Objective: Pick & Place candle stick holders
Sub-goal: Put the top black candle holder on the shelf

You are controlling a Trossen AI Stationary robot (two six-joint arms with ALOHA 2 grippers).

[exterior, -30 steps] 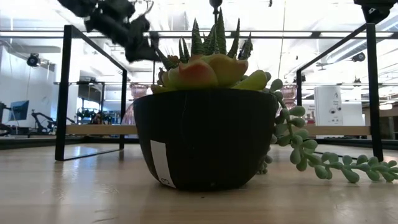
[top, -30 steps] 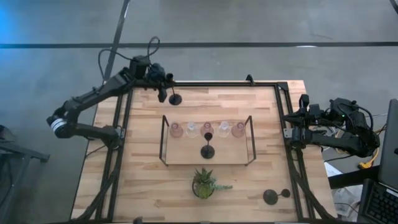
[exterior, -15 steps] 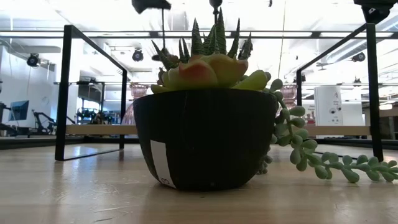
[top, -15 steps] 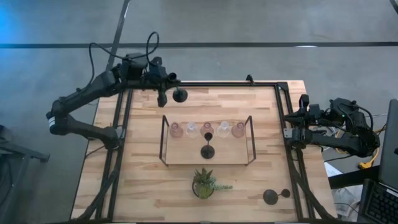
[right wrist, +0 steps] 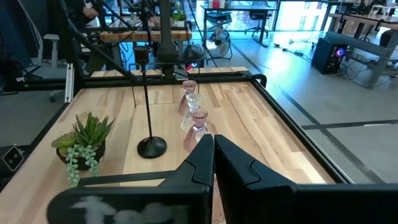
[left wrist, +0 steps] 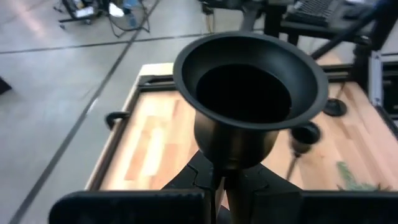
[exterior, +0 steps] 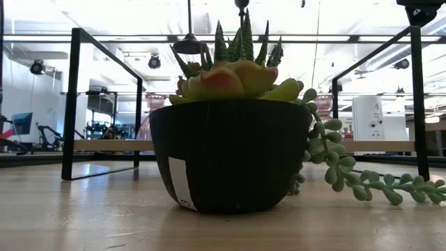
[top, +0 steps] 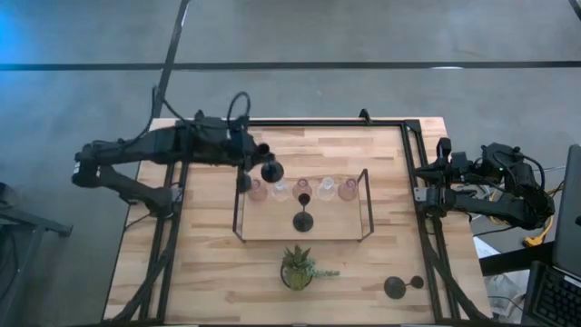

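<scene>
In the high view, left of centre, a black candle stick holder [top: 270,170] is gripped by the left gripper [top: 243,154] above the tray's [top: 301,235] left end. Its cup [left wrist: 250,81] is seen only from the wrist. At right, the right gripper [top: 420,193] is closed.

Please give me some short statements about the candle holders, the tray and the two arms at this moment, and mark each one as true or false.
1. The left gripper holds a black candle holder above the tray. True.
2. The right gripper is over the tray. False: it waits at the table's right edge.
3. A black holder stands inside the tray. True.
4. The plant sits inside the tray. False: it stands outside, in front of it.
5. Another black holder is near the table's corner. True.
</scene>
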